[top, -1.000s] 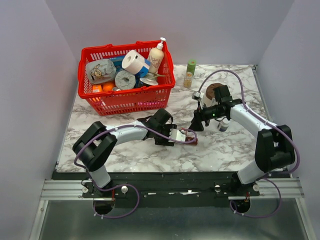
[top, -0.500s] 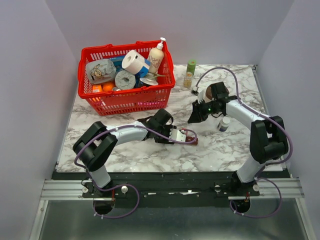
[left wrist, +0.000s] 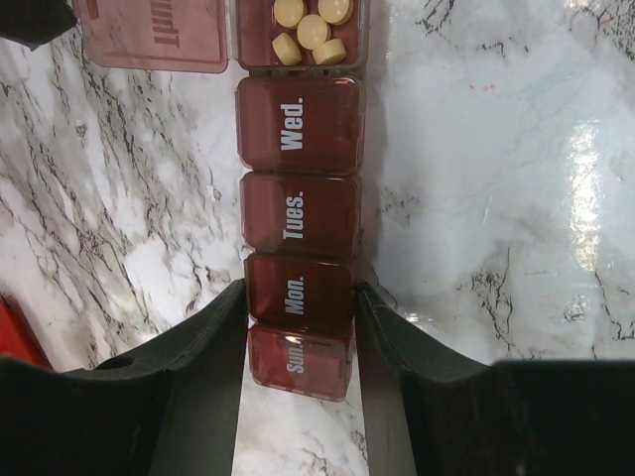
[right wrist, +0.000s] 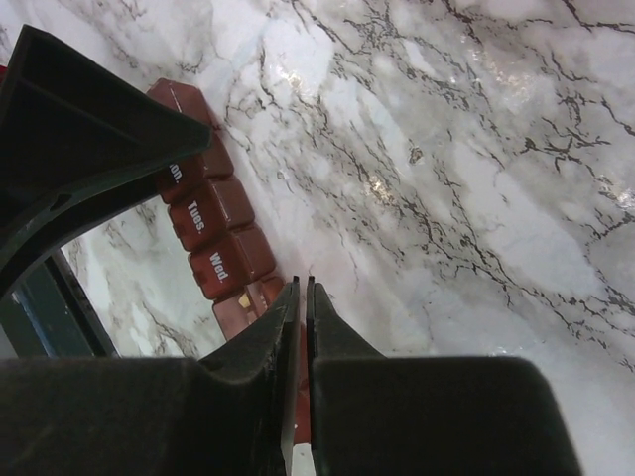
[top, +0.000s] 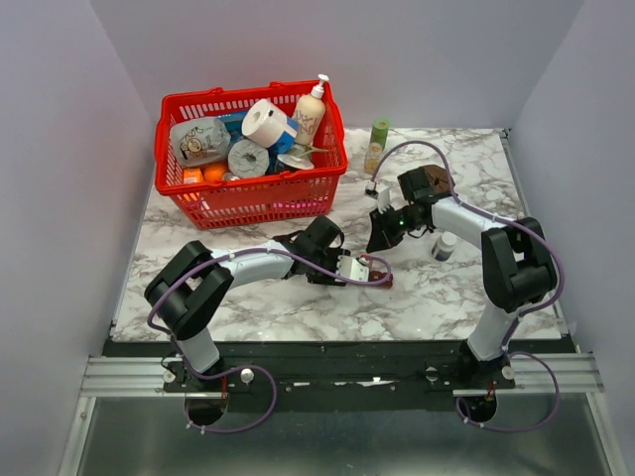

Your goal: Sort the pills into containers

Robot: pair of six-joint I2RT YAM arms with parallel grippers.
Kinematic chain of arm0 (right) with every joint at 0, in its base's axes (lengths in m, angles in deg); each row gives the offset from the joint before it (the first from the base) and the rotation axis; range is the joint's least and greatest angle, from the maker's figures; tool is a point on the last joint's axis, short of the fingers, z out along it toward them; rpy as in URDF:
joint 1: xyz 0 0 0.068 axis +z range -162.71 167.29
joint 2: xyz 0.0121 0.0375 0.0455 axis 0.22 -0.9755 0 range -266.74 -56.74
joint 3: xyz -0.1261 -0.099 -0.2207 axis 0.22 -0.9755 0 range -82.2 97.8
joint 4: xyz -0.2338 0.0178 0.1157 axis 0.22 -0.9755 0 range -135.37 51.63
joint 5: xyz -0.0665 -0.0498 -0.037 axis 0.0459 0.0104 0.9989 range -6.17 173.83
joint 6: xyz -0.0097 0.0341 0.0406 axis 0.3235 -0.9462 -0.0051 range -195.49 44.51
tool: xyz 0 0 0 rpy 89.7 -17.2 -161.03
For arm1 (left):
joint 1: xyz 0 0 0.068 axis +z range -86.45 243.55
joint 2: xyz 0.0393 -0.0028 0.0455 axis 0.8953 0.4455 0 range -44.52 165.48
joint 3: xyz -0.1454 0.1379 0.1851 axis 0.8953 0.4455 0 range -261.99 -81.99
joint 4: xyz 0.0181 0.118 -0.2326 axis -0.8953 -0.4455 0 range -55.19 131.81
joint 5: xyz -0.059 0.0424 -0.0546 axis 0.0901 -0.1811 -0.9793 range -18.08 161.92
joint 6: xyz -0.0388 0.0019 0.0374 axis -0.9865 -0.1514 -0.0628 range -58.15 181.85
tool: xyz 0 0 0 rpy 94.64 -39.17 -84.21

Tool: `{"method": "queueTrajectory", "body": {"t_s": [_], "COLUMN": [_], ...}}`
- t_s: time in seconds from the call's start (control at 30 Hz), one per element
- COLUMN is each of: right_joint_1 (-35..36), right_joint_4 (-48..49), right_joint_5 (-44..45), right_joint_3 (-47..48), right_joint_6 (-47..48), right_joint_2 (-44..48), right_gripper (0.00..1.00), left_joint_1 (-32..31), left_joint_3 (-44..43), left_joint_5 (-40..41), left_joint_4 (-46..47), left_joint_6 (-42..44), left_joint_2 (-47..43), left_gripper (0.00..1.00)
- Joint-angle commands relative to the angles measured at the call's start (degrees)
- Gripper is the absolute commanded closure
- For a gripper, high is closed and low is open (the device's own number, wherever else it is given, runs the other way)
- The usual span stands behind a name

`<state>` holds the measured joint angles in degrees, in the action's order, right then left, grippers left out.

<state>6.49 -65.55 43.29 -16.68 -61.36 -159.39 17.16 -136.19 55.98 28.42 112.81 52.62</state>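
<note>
The containers (left wrist: 298,213) are a dark red strip of day-labelled compartments lying on the marble; the strip (top: 375,270) sits mid-table. My left gripper (left wrist: 300,297) is shut on its Sun/Mon end, one finger against each long side. One compartment stands open with its lid (left wrist: 164,35) flipped aside, and several pale yellow pills (left wrist: 313,30) lie in it. My right gripper (right wrist: 298,283) hovers over the strip's open part (right wrist: 213,233), jaws shut with only a hairline gap and nothing between them. From above, the right gripper (top: 377,241) sits just behind the strip.
A red basket (top: 248,198) full of groceries stands at the back left. A green-capped bottle (top: 377,144) stands at the back. A cream tub with a brown top (top: 425,181) is partly hidden behind the right arm. A small vial (top: 444,246) stands to the right.
My right gripper has shut, and its arm has drawn left and back, the fingertips staying by the strip. The left gripper tightened on the strip and has stayed put.
</note>
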Motion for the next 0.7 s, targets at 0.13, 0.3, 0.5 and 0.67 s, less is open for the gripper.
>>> {"method": "queueTrajectory", "body": {"t_s": [0.13, 0.3, 0.5, 0.67], "right_joint_1": [0.7, 0.7, 0.7, 0.9], "right_joint_4": [-4.5, -6.8, -8.5, -9.7], "right_joint_5": [-4.4, -6.0, -8.9, -9.5], "right_joint_3": [1.1, 0.9, 0.3, 0.1], "right_joint_6": [3.4, 5.6, 7.6, 8.1], "right_joint_2": [1.2, 1.7, 3.1, 2.7], "right_gripper": [0.88, 0.89, 0.89, 0.89], "left_joint_1": [-0.5, -0.5, -0.5, -0.5], "left_joint_3": [-1.2, -1.9, -2.6, -3.0], "left_joint_5": [-0.2, 0.0, 0.5, 0.7], "left_joint_4": [-2.0, -2.6, -2.9, -3.1], "left_joint_6": [-0.9, -1.3, -2.0, -2.5], "left_joint_2": [0.9, 1.3, 1.9, 2.3], "left_gripper": [0.88, 0.88, 0.88, 0.88]}}
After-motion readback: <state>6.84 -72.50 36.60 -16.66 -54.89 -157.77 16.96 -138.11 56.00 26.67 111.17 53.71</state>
